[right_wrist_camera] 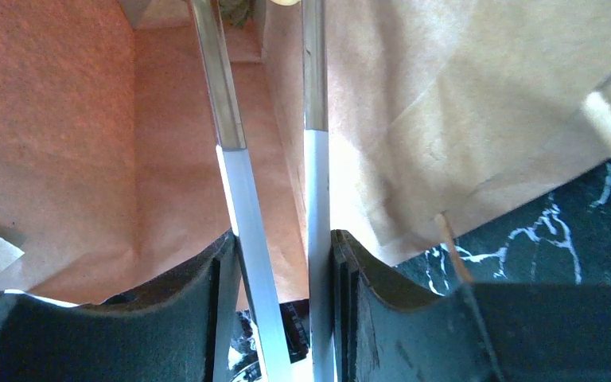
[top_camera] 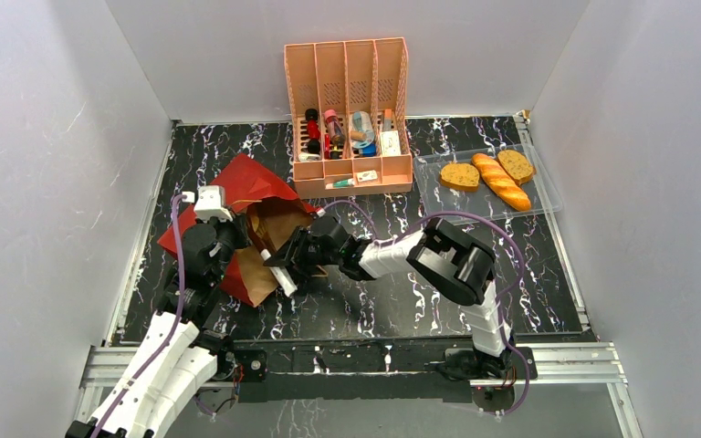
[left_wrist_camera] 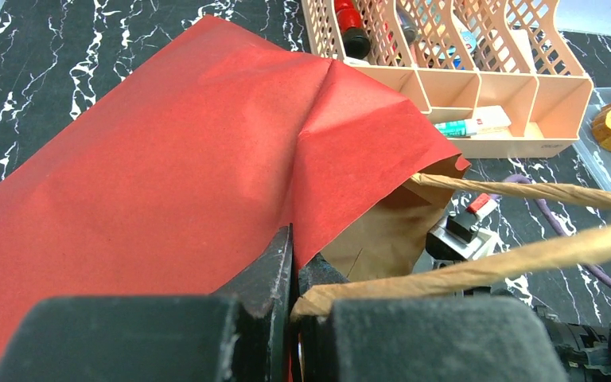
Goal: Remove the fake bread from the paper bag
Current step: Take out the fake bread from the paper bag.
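One by one, left to right, inspected both stations. Found the left gripper (left_wrist_camera: pixel 293 243) clamped tight on the paper bag (left_wrist_camera: pixel 167 151), pinching its red edge and one twisted handle (left_wrist_camera: pixel 485 267) at the mouth. Located the bag on its side in the left half of the table (top_camera: pixel 365 301), red base toward the far left corner, mouth toward the middle. Found the right gripper (right_wrist_camera: pixel 262 48) reaching in through that mouth from the right, holding white-handled tongs, their long arms a narrow gap apart. Could not tell whether the tongs were closed on anything, the wrist view cutting off the tips at its top. Noted a speckled scrap (right_wrist_camera: pixel 239 8) between the tongs' arms there, too little of it shown to name. Judged any bread left inside to lie straight ahead of the right gripper, deeper along the bag's long axis, and judged the right arm the nearer. Passed the pink organizer (top_camera: pixel 347 64) at the middle of the far edge and could read no label on its contents. Counted three pieces of the fake bread (top_camera: pixel 502 181) on the clear tray (top_camera: pixel 447 203) at the far right corner: a baguette between two slices.
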Robot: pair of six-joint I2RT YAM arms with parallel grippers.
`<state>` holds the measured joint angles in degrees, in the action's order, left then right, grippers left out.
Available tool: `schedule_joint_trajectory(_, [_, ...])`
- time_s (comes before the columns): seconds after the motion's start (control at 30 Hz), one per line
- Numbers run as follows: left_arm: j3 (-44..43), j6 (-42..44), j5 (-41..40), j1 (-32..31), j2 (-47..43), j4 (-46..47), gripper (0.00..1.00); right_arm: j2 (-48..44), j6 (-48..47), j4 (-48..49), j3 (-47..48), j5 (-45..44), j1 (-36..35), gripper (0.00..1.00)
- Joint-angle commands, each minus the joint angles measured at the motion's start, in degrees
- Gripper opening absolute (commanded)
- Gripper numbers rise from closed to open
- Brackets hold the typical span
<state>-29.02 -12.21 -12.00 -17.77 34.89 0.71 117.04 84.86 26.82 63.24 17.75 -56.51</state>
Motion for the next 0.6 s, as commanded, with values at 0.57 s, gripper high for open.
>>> schedule_joint_trajectory(0.57, [0.6, 0.7, 4.77, -0.4, -0.64, 3.6, 0.0, 6.58, -0.12, -2.09, 10.59, 3.32, -0.25, 0.48])
